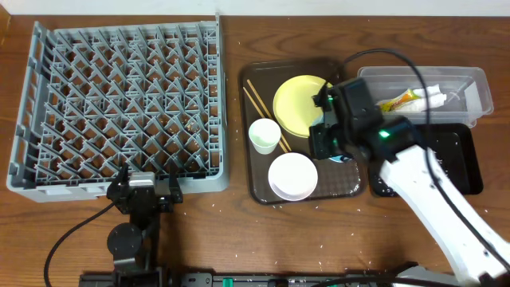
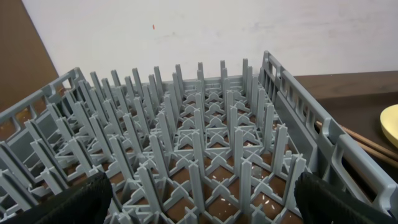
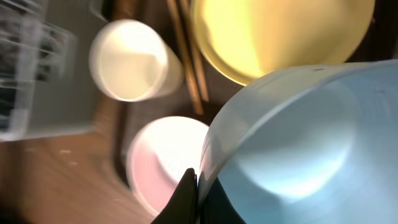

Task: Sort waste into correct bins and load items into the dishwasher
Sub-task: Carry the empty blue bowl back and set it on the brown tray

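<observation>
My right gripper (image 1: 331, 139) is shut on the rim of the light blue bowl (image 3: 298, 143), with the fingertips (image 3: 198, 186) pinching its edge above the dark brown serving tray (image 1: 259, 187). On that tray lie the yellow plate (image 1: 299, 104), small white cup (image 1: 264, 134), white bowl (image 1: 292, 175) and two chopsticks (image 1: 263, 108). The clear tub (image 1: 470, 80) holds the orange-and-green wrapper (image 1: 398, 101) and white napkin (image 1: 434, 97). My left gripper (image 2: 202, 208) is open and empty at the front edge of the grey dish rack (image 1: 119, 104).
The black tray (image 1: 462, 159) sits in front of the clear tub, partly under my right arm. Small white grains are scattered on the table in front of the trays and inside the rack floor (image 2: 267, 199). A wall stands behind the rack.
</observation>
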You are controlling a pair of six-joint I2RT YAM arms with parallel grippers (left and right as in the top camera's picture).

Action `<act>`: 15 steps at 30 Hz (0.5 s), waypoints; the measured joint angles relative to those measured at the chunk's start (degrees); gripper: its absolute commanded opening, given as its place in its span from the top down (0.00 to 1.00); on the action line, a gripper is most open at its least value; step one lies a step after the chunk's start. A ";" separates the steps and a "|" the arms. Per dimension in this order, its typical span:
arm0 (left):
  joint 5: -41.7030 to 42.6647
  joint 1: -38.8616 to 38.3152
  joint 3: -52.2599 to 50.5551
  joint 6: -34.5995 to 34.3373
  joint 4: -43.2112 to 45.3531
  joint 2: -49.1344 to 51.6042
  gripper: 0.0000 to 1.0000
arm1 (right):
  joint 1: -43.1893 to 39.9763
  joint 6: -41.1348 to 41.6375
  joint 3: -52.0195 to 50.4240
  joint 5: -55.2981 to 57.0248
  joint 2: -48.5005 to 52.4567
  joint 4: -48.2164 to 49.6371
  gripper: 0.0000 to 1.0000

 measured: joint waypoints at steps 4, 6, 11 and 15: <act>0.00 0.00 0.00 0.00 0.00 0.00 0.05 | 0.37 -0.76 0.00 2.60 6.58 0.00 0.99; 0.00 0.00 0.00 0.00 0.00 0.00 0.05 | 0.37 -0.90 0.00 3.17 8.68 -0.02 0.99; 0.00 0.00 0.00 -0.02 0.00 0.00 0.05 | 0.37 -1.14 0.00 4.39 14.93 -0.61 0.99; 0.00 0.00 0.00 0.00 0.02 0.00 0.05 | 0.37 -1.16 0.00 4.55 17.57 -1.53 0.99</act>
